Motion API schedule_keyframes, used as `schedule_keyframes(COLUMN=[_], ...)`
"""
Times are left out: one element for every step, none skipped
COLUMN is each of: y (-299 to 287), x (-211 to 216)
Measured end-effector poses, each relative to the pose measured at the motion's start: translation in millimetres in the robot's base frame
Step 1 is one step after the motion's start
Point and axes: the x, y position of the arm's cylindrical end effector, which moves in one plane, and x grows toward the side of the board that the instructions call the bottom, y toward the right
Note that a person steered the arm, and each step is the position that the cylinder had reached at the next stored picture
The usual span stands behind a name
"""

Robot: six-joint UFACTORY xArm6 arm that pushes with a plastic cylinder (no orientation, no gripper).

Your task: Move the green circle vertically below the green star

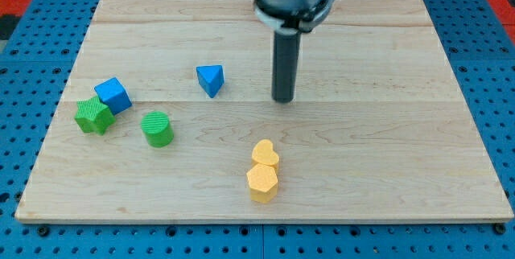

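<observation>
The green circle [158,129] is sitting on the wooden board [386,170] toward the view's left, just to the right of the green star [94,116], which is touching the blue cube [113,95] above it. My tip [283,98] is resting well apart from the circle, up and to the view's right, touching no block, with the blue triangle [210,79] lying between them. The yellow heart [265,154] and yellow hexagon [262,182] are sitting together near the view's bottom, below the tip.
</observation>
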Motion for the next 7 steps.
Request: schedule_keyframes(y=[-6.3,-39.4,-90.5,-128.7,-151.1,-156.6,-165.7], x=[9.1,9.1,9.2,9.5,21.0,36.0,52.8])
